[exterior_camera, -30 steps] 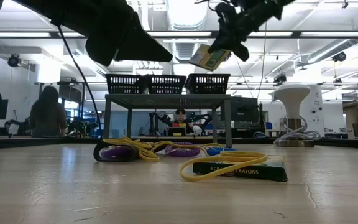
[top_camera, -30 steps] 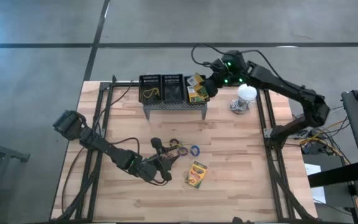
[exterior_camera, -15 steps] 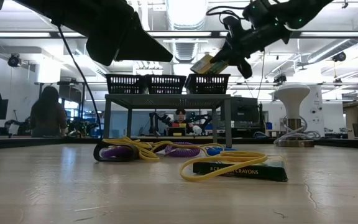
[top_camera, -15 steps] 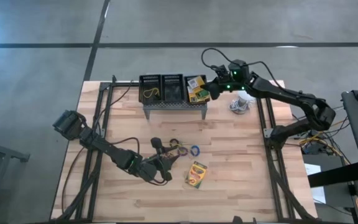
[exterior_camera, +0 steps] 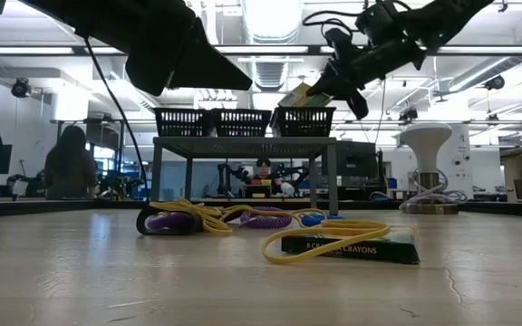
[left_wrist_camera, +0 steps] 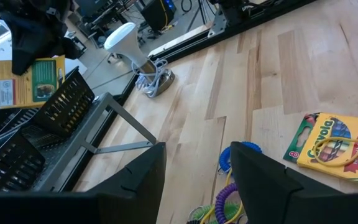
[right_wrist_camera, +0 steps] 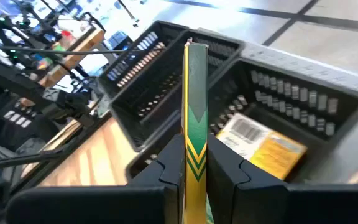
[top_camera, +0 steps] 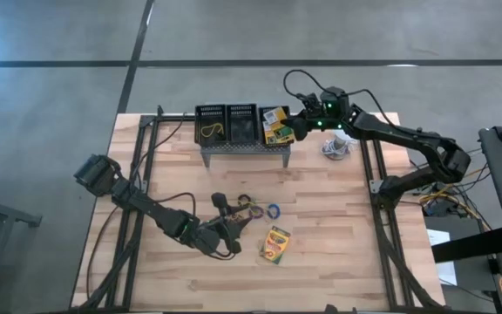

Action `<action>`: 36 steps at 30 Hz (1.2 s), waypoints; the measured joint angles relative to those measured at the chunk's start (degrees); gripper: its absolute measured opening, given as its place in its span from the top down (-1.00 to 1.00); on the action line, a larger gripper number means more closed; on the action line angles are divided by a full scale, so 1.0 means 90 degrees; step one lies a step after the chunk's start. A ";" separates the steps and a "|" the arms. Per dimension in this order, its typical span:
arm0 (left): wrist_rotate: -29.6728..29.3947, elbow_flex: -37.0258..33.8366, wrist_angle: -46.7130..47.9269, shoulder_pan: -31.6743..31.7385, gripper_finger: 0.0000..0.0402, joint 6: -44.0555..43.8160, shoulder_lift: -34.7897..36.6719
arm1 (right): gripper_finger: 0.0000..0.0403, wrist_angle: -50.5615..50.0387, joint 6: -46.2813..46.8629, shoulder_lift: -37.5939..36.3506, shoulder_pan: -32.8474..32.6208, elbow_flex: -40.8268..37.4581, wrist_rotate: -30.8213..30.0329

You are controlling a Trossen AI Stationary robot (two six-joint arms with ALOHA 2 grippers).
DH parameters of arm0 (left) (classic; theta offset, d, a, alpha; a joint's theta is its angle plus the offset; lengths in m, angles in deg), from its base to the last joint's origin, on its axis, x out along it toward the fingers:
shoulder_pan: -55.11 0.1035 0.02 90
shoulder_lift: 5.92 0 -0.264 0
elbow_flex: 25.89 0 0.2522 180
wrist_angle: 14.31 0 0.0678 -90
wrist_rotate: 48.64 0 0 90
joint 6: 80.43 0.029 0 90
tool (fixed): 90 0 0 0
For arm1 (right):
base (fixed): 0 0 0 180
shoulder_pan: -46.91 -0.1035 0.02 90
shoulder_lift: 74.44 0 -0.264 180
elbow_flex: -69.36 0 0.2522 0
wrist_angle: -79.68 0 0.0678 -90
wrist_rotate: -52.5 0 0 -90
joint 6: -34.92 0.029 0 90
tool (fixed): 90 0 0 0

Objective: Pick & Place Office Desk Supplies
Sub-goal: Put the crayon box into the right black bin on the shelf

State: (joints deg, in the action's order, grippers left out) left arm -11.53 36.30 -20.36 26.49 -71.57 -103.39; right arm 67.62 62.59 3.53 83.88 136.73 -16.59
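1. The right gripper (top_camera: 296, 127) was held above the rightmost bin (top_camera: 273, 131) of the black three-bin mesh organizer (top_camera: 240, 125), at the far edge of the wooden table (top_camera: 338, 227). Its fingers (right_wrist_camera: 225, 171) were clamped narrowly on a thin yellow-and-green crayon box (right_wrist_camera: 196, 118), seen edge-on in the right wrist view.
2. In the low view that held crayon box (exterior_camera: 302, 94) was seen tilted, just above the rim of the rightmost bin (exterior_camera: 303, 120).
3. A second crayon box (right_wrist_camera: 263, 146) was seen lying flat inside the same bin, barcode side up.
4. A yellow rubber band (top_camera: 213, 131) was seen in the leftmost bin.
5. The organizer was carried on a grey perforated metal stand (top_camera: 244, 148).
6. The left gripper (top_camera: 232, 228) was held well above the table, near its middle, its fingers (left_wrist_camera: 263, 177) parted with nothing between them.
7. Just beyond it, a blue rubber band (top_camera: 274, 210), a purple one (top_camera: 257, 211) and further yellow loops (exterior_camera: 202, 215) were seen lying close together.
8. A third crayon box (top_camera: 275, 244) was seen flat nearer the front edge, with a yellow rubber band (left_wrist_camera: 344, 146) draped over it.
9. A white dome-shaped object with a cable (top_camera: 339, 142) was seen near the far right corner.
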 joint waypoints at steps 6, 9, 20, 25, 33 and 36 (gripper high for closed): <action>-0.0002 0.0005 -0.0017 0.0029 0.08 0.0000 0.0000 | 0.83 0.0092 0.0097 0.0000 0.0002 -0.0059 0.0017; -0.0002 0.0005 -0.0029 0.0044 0.08 -0.0019 0.0000 | 0.83 0.0075 0.0100 0.0007 -0.0052 -0.0059 0.0017; 0.0000 0.0005 0.0012 0.0053 0.09 -0.0113 0.0000 | 0.83 0.0082 0.0287 0.0309 -0.0168 -0.0059 -0.0446; 0.0000 0.0005 0.0012 0.0053 0.09 -0.0139 0.0000 | 0.82 0.0097 0.0313 0.0355 -0.0175 -0.0052 -0.0459; -0.0001 0.0005 0.0007 0.0066 0.09 -0.0141 0.0000 | 0.49 0.0073 0.0147 0.0355 -0.0175 -0.0049 -0.0457; -0.0001 0.0005 0.0004 0.0067 0.09 -0.0141 0.0000 | 0.32 0.0075 0.0083 0.0352 -0.0175 -0.0044 -0.0457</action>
State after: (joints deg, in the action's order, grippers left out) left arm -11.54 36.34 -20.33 27.09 -72.84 -103.39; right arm 68.29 63.33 6.70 82.30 136.33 -20.70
